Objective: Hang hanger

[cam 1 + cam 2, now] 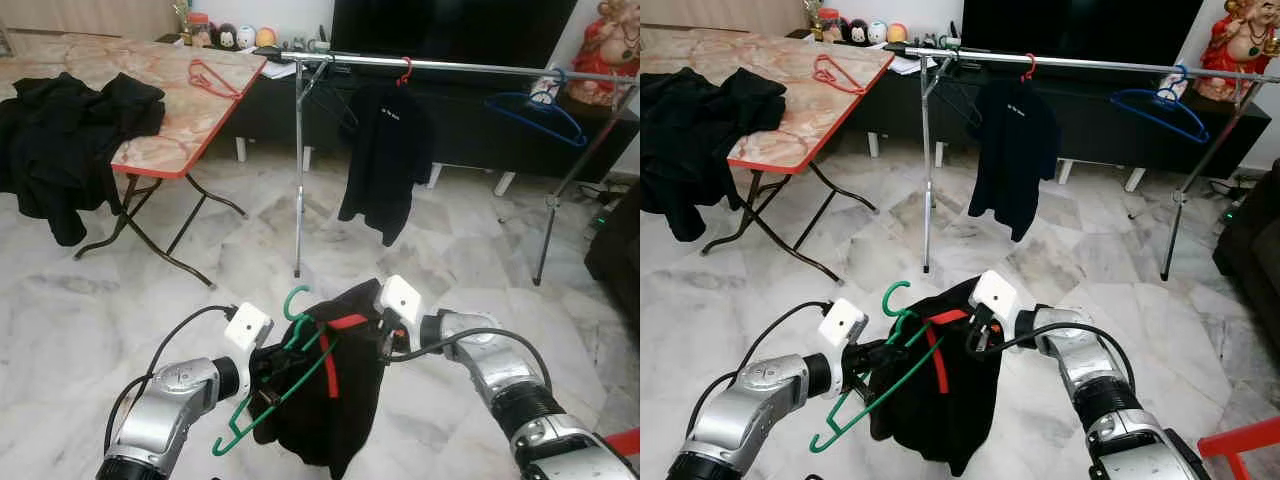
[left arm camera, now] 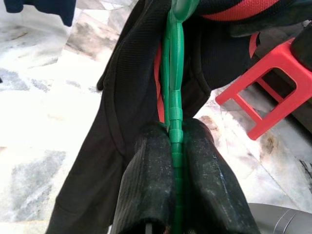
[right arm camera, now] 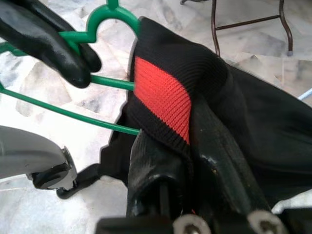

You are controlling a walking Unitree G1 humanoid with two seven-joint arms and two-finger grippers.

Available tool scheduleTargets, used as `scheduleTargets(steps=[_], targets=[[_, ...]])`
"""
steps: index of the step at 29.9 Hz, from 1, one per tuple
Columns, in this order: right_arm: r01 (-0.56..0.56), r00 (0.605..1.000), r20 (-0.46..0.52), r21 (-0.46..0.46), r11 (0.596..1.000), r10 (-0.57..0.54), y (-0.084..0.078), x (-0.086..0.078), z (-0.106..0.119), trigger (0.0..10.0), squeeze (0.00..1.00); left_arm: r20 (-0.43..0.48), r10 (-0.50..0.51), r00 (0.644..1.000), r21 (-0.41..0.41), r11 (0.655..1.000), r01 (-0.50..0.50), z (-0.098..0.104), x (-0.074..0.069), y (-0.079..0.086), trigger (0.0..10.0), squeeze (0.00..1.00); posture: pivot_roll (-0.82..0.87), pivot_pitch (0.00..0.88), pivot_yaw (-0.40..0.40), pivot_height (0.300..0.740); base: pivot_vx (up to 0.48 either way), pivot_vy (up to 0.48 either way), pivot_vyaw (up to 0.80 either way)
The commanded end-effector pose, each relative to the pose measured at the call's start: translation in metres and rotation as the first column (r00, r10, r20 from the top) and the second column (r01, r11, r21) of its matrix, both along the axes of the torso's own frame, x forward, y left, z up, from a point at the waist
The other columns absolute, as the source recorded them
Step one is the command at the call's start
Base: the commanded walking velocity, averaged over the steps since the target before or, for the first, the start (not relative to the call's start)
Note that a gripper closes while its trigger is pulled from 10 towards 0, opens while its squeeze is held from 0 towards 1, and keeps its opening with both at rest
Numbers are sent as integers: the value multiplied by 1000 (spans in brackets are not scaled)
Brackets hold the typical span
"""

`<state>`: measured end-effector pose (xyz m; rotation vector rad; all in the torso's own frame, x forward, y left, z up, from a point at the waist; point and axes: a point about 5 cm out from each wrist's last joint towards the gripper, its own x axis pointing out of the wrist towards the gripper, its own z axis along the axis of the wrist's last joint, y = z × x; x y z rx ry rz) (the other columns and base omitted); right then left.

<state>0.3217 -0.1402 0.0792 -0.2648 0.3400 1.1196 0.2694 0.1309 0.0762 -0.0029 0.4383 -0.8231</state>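
The long silver metal drying rail [image 1: 470, 67] runs crosswise ahead of the robot, well apart from and above both arms, bearing a black shirt on a red hanger [image 1: 385, 160] and an empty blue plastic hanger [image 1: 537, 113]. The black garment with red collar band [image 1: 940, 385] hangs low between the arms, half-threaded on the green plastic hanger [image 1: 875, 385], whose long axis slants toward the left arm. The left gripper [image 2: 174, 146] is clamped on the hanger's bar. The right gripper [image 3: 187, 146] pinches the collar. The hook points up toward the rail.
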Motion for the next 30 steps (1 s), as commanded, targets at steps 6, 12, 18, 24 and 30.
scheduleTargets(steps=[6, 12, 18, 24, 30], targets=[[-210, 977, -15, 109, 971, 213, 8, -13, 12, 10000, 0, 53, -24, 998, -50, 998, 26, 13, 4, -5, 10000, 0, 45, 0, -109, 740, 0, 0, 0], [-234, 971, -36, 84, 968, 238, 8, -15, 9, 10000, 0, 55, -27, 998, -52, 998, 30, 14, 3, -6, 10000, 0, 43, 0, -109, 740, 0, 0, 0], [-178, 984, -18, -18, 984, 177, -1, -12, 3, 10000, 0, 73, -10, 997, -59, 998, 14, 15, 6, -5, 10000, 0, 43, 0, -110, 740, 0, 0, 0], [-58, 997, 53, 5, 998, 58, -3, 2, 13, 10000, 0, 61, -34, 998, -49, 998, 37, 13, 3, -7, 10000, 0, 35, 0, -108, 740, 0, 0, 0], [-146, 989, 31, -13, 989, 146, 0, -4, 12, 10000, 0, 65, -61, 996, -73, 995, 66, 15, 1, -9, 10000, 0, 36, 0, -110, 740, 0, 0, 0]])
